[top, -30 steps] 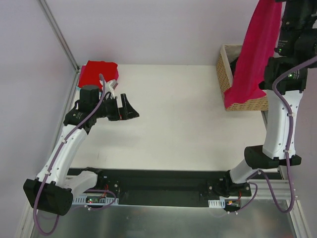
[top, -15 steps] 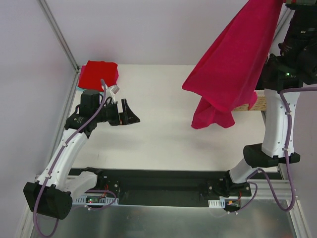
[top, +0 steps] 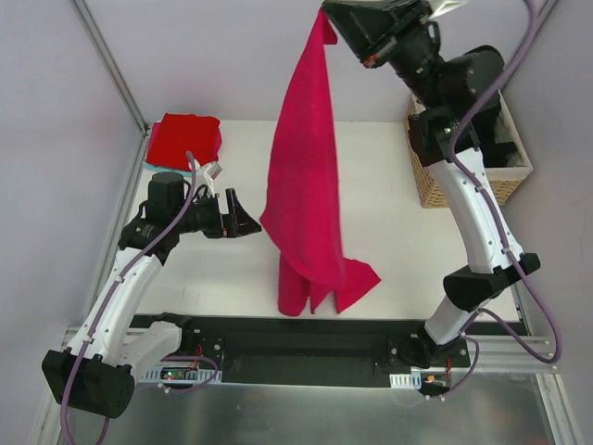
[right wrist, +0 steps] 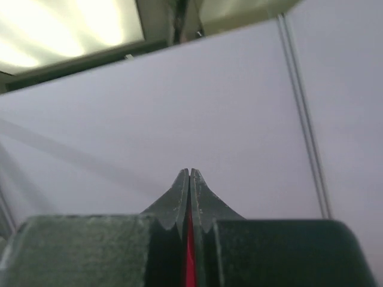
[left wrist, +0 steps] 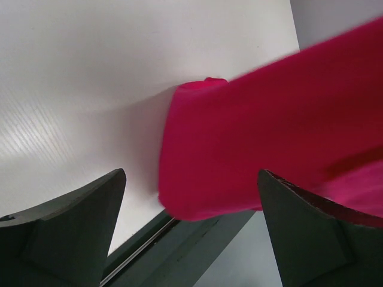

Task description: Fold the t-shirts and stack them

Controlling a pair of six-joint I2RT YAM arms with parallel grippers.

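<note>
**Current step.** The right end effector (right wrist: 190,176) is closed on the top edge of the magenta-pink t-shirt (top: 306,185) and holds it high above the middle of the counter (top: 389,232). The shirt hangs in a long column, and its lower end is bunched on the counter close to the near edge. The left end effector (top: 227,193) is spread wide and grips nothing. It sits near the left edge with its fingers facing the hanging cloth. The step in hand appears to be bringing the shirt to the counter for spreading.

**Next move.** This probably calls for the left end effector to take a free edge, so that both arms can draw the cloth flat before folding.

**Inventory.**
- Magenta-pink t-shirt: one, suspended.
- Red t-shirt (top: 183,139): one, folded at the far left corner.
- Wicker basket (top: 424,162): one, at the far right corner. The right arm largely hides its contents, so they cannot be counted.
</note>
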